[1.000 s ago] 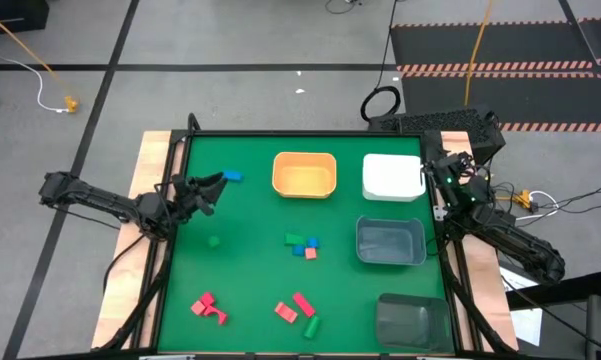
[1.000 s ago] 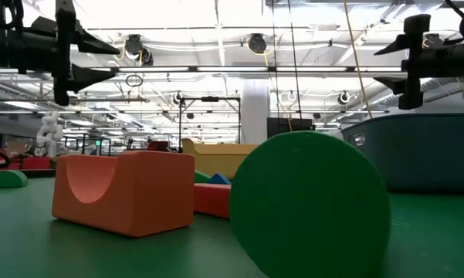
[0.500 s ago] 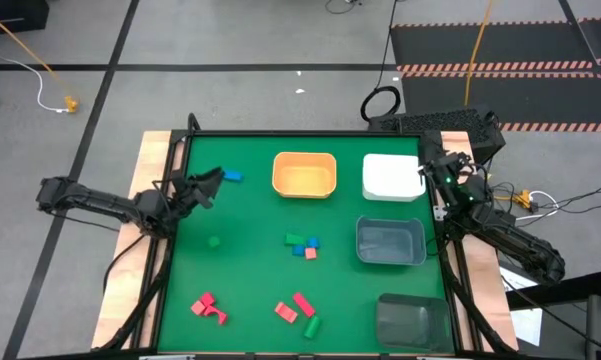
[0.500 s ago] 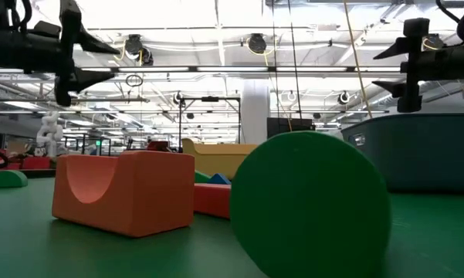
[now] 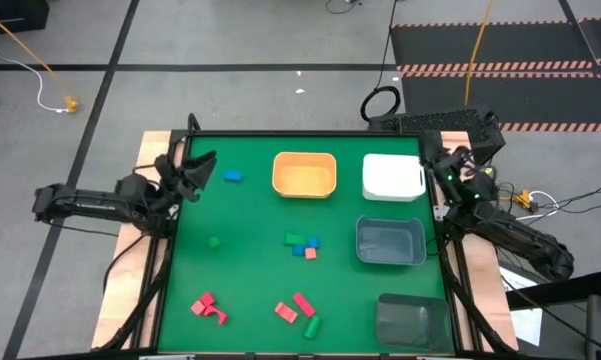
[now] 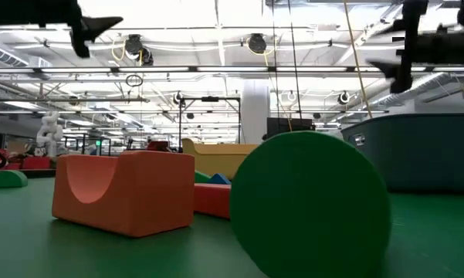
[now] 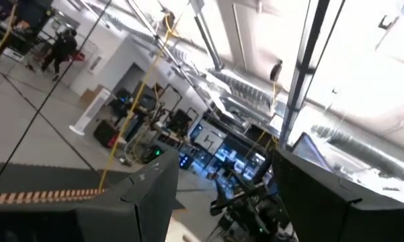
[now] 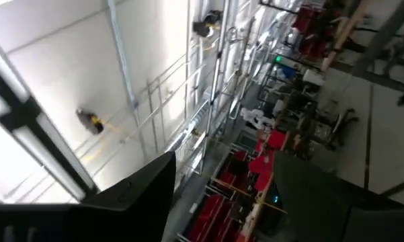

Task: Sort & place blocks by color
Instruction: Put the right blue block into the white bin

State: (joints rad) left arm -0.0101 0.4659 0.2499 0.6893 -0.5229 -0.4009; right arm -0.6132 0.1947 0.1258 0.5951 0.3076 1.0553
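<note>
The blocks lie loose on the green table (image 5: 250, 280): a blue one (image 5: 232, 176) at the far left, a small green one (image 5: 214, 241), a green, blue and red cluster (image 5: 302, 245) in the middle, and red pieces (image 5: 208, 308) and a red and green group (image 5: 300, 312) near the front. In the low view a red arch block (image 6: 123, 191) and a green disc (image 6: 309, 205) stand close up. My left gripper (image 5: 195, 165) (image 7: 222, 161) hangs open above the far left edge, tipped upward. My right gripper (image 5: 435, 160) (image 8: 225, 161) is open above the far right edge, beside the white bin.
An orange bin (image 5: 304, 174) and a white bin (image 5: 393, 177) stand along the far side. A grey bin (image 5: 390, 241) and a clear bin (image 5: 412, 320) stand along the right side. The wooden table frame (image 5: 140, 200) rims the mat.
My left gripper has risen, swung toward the table's far edge and tipped its fingers further upward. My right gripper has risen a little. Both stay open, and no block has moved.
</note>
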